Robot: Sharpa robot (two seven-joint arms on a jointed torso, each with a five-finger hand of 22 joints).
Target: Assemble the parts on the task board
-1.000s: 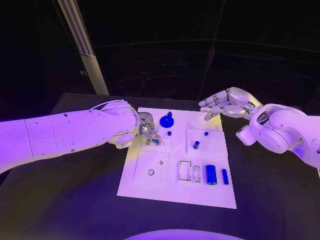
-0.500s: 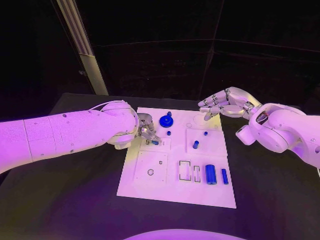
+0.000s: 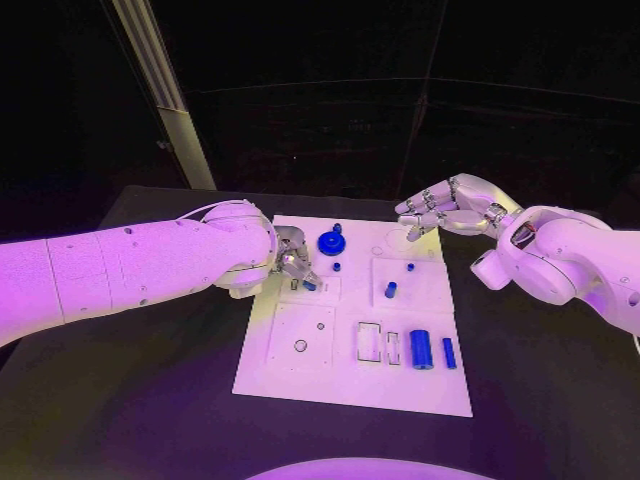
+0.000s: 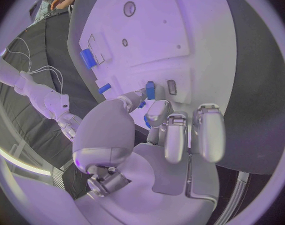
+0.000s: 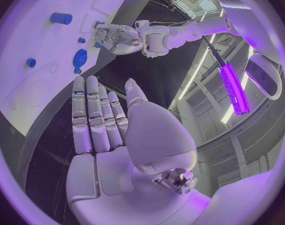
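Nothing has moved. The left hand pinches a small blue part near the board's left edge. The right hand hovers at its far right corner, fingers loosely curled, empty

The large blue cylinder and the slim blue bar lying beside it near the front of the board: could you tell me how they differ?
The large blue cylinder is clearly thicker than the slim blue bar and also somewhat longer. The cylinder lies nearer the board's middle, next to the empty rectangular slots; the bar lies nearer the board's right edge. Both are blue, lie flat on the white task board with their long sides roughly parallel, and neither hand touches them.
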